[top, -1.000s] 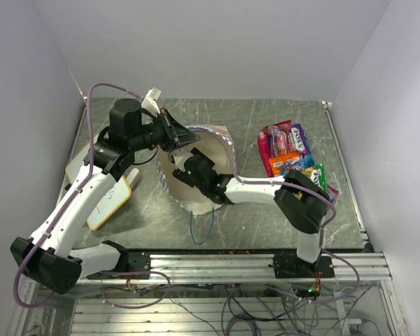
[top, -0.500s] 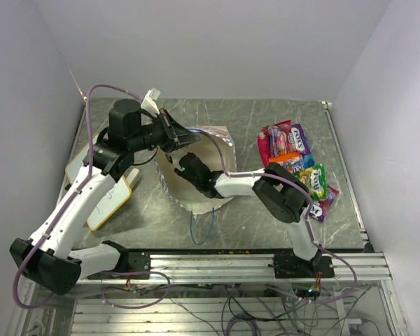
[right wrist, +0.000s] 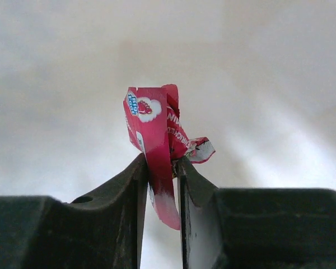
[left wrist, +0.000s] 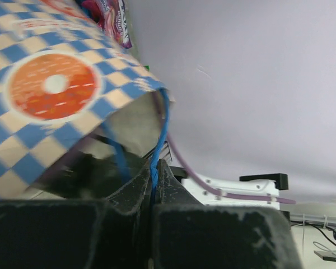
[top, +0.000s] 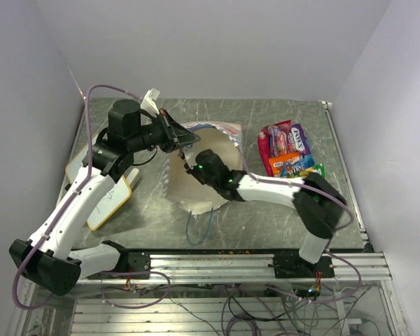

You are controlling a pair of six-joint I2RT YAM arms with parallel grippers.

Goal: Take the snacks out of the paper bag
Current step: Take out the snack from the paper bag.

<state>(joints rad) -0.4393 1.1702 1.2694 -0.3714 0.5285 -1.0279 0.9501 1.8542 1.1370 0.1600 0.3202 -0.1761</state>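
Observation:
The paper bag [top: 191, 194] lies in the middle of the table, its mouth held up. My left gripper [top: 185, 140] is shut on the bag's blue cord handle [left wrist: 155, 151]; the checkered band with an orange print [left wrist: 50, 89] takes up the upper left of the left wrist view. My right gripper [top: 194, 162] is at the bag's mouth, its fingertips hard to make out from above. In the right wrist view it [right wrist: 161, 163] is shut on a crumpled red/pink packet [right wrist: 154, 123], with the pale inside of the bag behind. A pile of snacks [top: 288, 150] lies to the right of the bag.
A yellow-edged whiteboard [top: 105, 192] lies left of the bag under my left arm. The bag's other blue handle [top: 199, 225] trails toward the near edge. Walls close the table at the back and both sides. A purple packet [left wrist: 116, 19] shows past the bag's rim.
My right gripper reached deeper left into the bag, then drew back toward the mouth with the forearm swung right. The bag's rim shifted slightly. The left arm held still.

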